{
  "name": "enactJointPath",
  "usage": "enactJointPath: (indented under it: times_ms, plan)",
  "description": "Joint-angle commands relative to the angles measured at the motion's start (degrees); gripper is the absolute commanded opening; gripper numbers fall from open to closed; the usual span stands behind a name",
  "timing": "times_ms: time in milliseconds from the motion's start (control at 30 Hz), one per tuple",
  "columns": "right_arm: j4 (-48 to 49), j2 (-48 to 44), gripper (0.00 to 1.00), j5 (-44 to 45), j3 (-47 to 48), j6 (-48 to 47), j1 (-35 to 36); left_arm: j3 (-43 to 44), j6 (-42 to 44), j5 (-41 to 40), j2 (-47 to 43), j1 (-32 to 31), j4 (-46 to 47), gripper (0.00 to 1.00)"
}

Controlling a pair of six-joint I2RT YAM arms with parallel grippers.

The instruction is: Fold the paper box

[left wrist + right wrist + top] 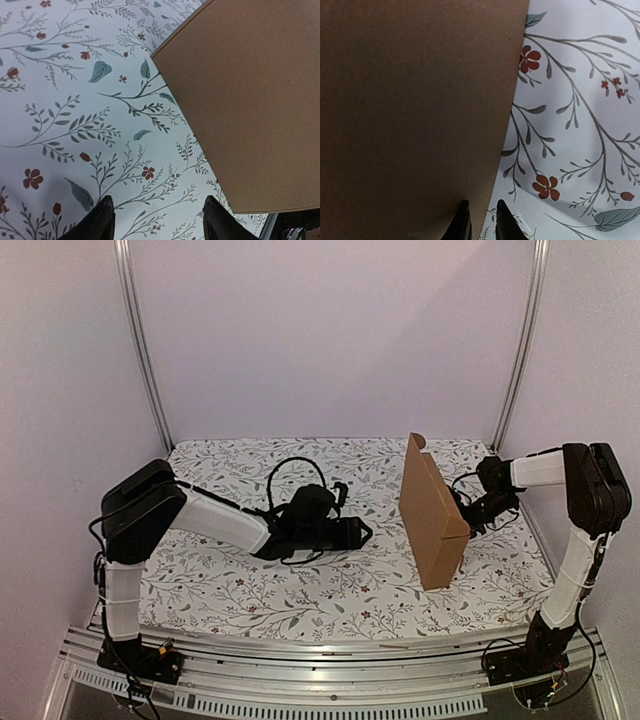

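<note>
Left arm [225,520] and right arm [572,565]: white link shells between bulky black joint housings, black tapered fingers [100,220], thin black cable [285,468] looping at 12 o'clock off left wrist.

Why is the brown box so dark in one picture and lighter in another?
Right wrist view: the paper box sits very close and turned away from the light, so it looks dark and a bit soft. Left wrist view: its face is lit and paler, and the tablecloth is sharp. Top view: soft, even light, no glare.
</note>
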Motion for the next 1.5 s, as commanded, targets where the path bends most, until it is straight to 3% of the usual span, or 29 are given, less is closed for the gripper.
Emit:
enactJointPath:
  times_ms: [0, 567, 1133, 1300, 1467]
  plan:
    - [1.66, -0.36, 0.18, -5.38, -1.95, 0.91, 0.23, 4.95, 2.44, 1.2, 1.53, -0.41, -1.85, 0.6]
    - [3.59, 2.65, 0.26, -14.58, -5.5, 2.45, 10.07, 1.29, 7.06, -3.17, -9.59, -0.53, -9.19, 0.61]
    - [8.27, 12.12, 0.31, -24.02, -1.04, 6.73, 28.78, -5.28, 12.9, -13.95, -26.01, 0.93, -24.87, 0.63]
    - [8.46, 12.56, 0.32, -23.72, -1.21, 6.3, 31.76, -5.59, 13.98, -12.78, -26.36, 2.67, -25.09, 0.65]
    - [8.88, 13.31, 0.33, -23.58, -0.91, 6.66, 34.17, 0.02, 16.64, -9.51, -21.52, 5.67, -26.57, 0.65]
